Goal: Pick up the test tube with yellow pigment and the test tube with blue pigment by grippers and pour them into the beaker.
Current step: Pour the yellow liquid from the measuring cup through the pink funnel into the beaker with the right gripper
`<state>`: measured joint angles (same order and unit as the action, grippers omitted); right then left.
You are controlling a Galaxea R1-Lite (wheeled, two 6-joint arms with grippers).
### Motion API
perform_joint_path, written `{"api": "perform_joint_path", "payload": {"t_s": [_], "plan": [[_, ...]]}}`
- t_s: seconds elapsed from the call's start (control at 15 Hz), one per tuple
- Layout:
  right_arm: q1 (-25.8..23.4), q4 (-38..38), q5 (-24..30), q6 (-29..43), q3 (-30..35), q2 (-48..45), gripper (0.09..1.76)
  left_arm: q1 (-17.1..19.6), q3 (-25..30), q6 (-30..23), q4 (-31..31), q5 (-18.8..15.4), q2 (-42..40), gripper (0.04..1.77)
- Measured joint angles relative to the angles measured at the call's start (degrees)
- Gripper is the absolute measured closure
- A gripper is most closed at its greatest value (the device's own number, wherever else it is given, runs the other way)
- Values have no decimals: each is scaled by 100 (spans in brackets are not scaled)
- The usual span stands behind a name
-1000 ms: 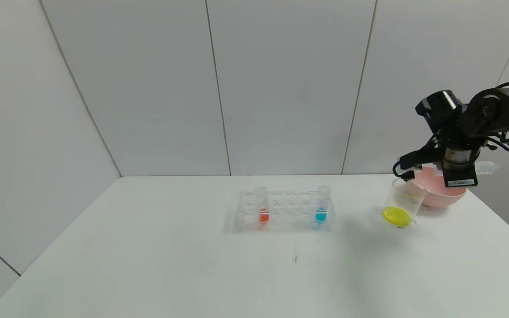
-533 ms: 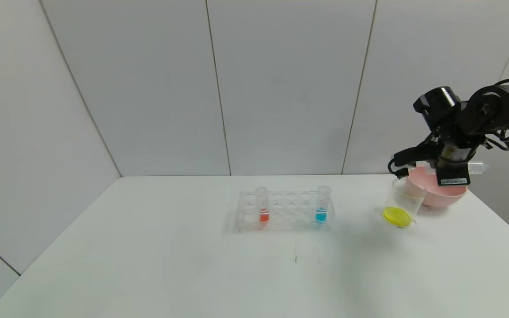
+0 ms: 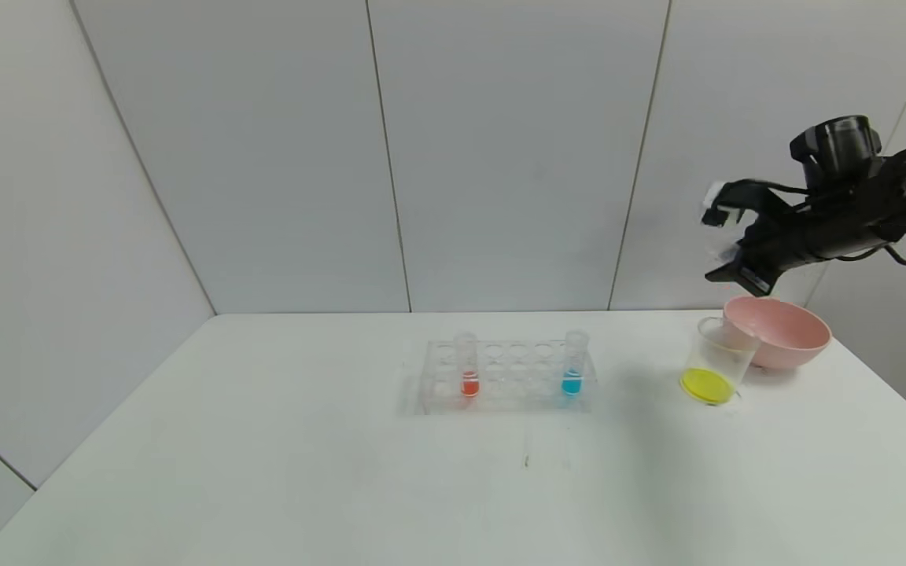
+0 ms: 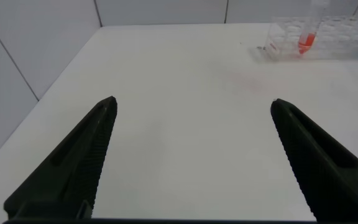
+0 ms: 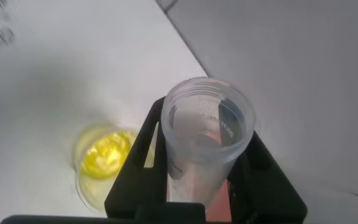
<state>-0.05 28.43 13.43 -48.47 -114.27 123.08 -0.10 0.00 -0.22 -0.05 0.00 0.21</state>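
Yellow liquid is seen pooled in the beaker [image 3: 716, 362], beside the pink bowl [image 3: 783, 334]: first pour judged done. The emptied tube [image 5: 205, 134] is clamped in the right gripper [image 3: 724, 236], raised above the bowl. The blue tube [image 3: 574, 363] is left standing in the rack [image 3: 500, 377], unpoured. The left gripper [image 4: 191, 155] is held wide open, empty.

A white table [image 3: 264, 472] fills the lower part of the head view, its top plain and matte, with a small dark mark [image 3: 526, 461] near the middle. Behind it stands a back wall [image 3: 500, 157] of pale grey panels, split by thin dark vertical seams. A side wall [image 3: 44, 236] of the same panels runs along the table's left edge, its seams slanting. The light is soft and even, leaving faint shadows on the tabletop.
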Motion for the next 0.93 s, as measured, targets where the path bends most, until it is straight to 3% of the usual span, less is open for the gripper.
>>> {"api": "perform_joint_path", "payload": {"t_s": [0.13,0.2,0.6,0.93], "plan": [[-69,-635,775,877,154,22,125,2,0,-2,-2,0,0,5],[-111,-917,879,1143,300,5,125,0,0,-2,-2,0,0,5],[-124,-3672,914,3060,2138,-502,125,0,0,0,-2,0,0,5],[-226,-5054,800,3816,4050,-1470,125,0,0,-2,-2,0,0,5]]}}
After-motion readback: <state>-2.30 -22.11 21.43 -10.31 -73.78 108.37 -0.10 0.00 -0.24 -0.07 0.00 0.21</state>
